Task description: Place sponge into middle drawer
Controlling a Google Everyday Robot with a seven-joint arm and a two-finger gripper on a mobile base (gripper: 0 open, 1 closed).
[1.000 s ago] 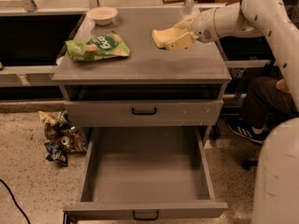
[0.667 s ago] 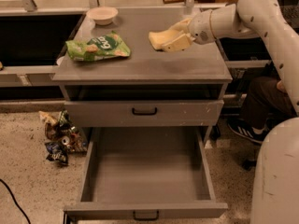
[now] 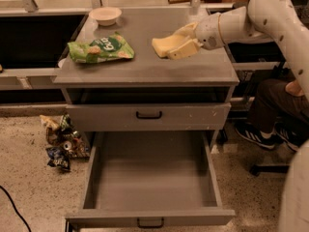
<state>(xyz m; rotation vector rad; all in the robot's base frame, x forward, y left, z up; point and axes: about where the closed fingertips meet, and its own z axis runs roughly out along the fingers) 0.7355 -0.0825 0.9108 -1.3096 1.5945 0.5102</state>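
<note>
Sponge in end effector, arm level over cabinet top

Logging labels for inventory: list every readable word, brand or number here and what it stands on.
Green snack bag: white lettering, too blurred to read.
Floor wrappers: too small to read.
No text on sponge, held by gripper above the cabinet top, or middle drawer.
</note>
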